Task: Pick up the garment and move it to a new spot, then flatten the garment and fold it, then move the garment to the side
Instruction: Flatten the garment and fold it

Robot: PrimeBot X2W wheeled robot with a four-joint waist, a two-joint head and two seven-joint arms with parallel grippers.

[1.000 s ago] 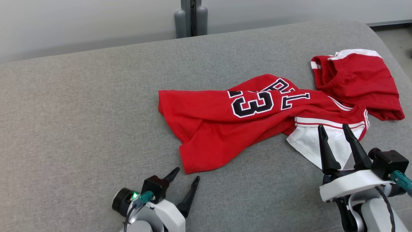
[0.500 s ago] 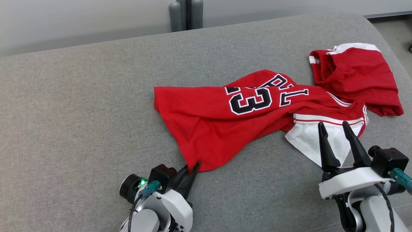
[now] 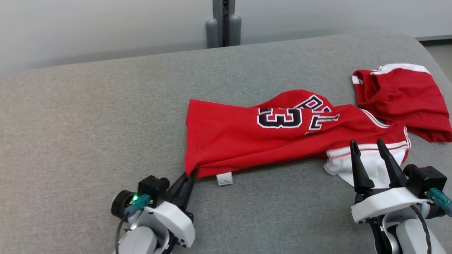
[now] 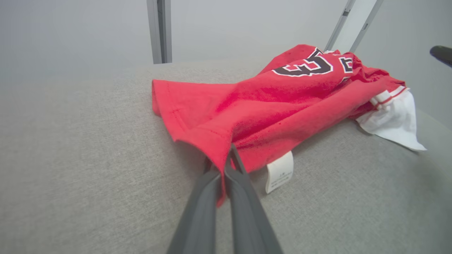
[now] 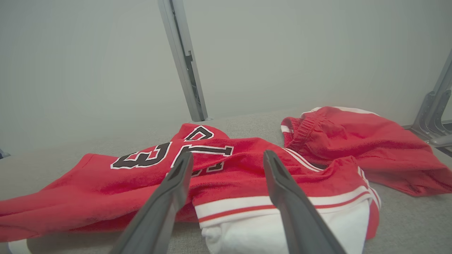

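The garment [image 3: 247, 141] is a red jersey with a black "3", lying crumpled across the grey cushion. Its white sleeve [image 3: 374, 165] points toward me at the right. My left gripper [image 3: 191, 173] is shut on the jersey's near left hem corner, and the cloth is drawn taut up from it. In the left wrist view the gripper [image 4: 227, 157] pinches the red hem [image 4: 208, 137], with a white label [image 4: 279, 171] hanging just beside it. My right gripper [image 3: 367, 145] stands open over the white sleeve, fingers apart, holding nothing; in the right wrist view this gripper [image 5: 227, 157] frames the sleeve's striped band [image 5: 247, 206].
Red shorts [image 3: 402, 102] with white trim lie bunched at the far right, touching the jersey's shoulder. A grey post [image 3: 223, 24] stands behind the cushion's [image 3: 88, 123] back edge. The cushion curves down at its right edge [image 3: 436, 60].
My left gripper went from open to shut on the jersey's hem corner and pulled it leftward; the white label came into sight. The head camera shifted. The right gripper kept still.
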